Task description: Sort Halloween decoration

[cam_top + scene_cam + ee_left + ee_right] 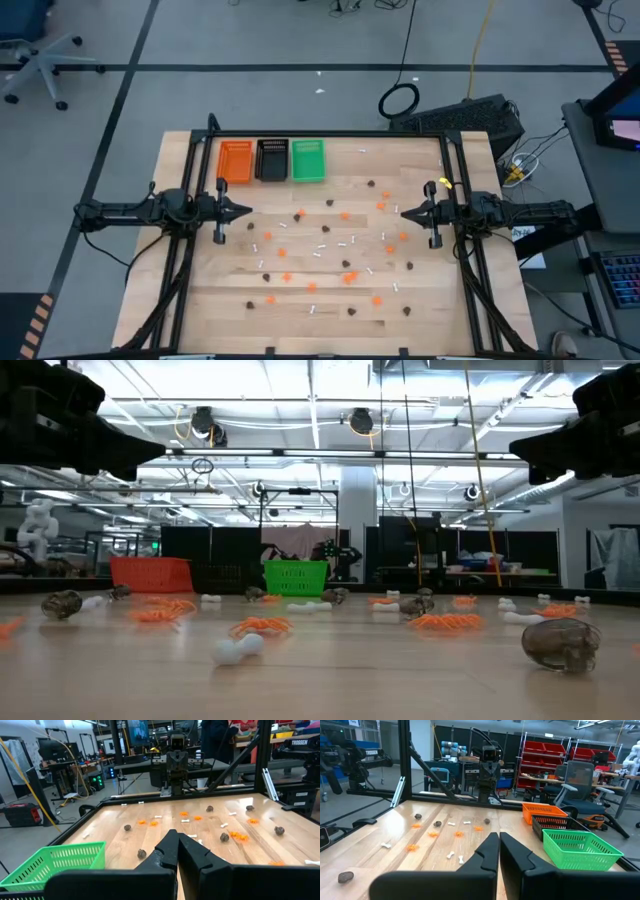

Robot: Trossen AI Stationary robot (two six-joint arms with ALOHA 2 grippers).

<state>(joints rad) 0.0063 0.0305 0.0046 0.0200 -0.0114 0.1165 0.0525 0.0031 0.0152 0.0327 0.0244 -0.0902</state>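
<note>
Closed empty left fingers (176,842), right fingers (496,845) likewise; Halloween decoration (330,255) scattered well apart between them

Halloween decoration (345,277): dozens of tiny trinkets, scattered loose across the middle and near part of the wooden tabletop. Three kinds are seen intermixed: orange blobs (299,215), dark brown blobs (370,184), thin white sticks (351,241) lying flat.
</note>
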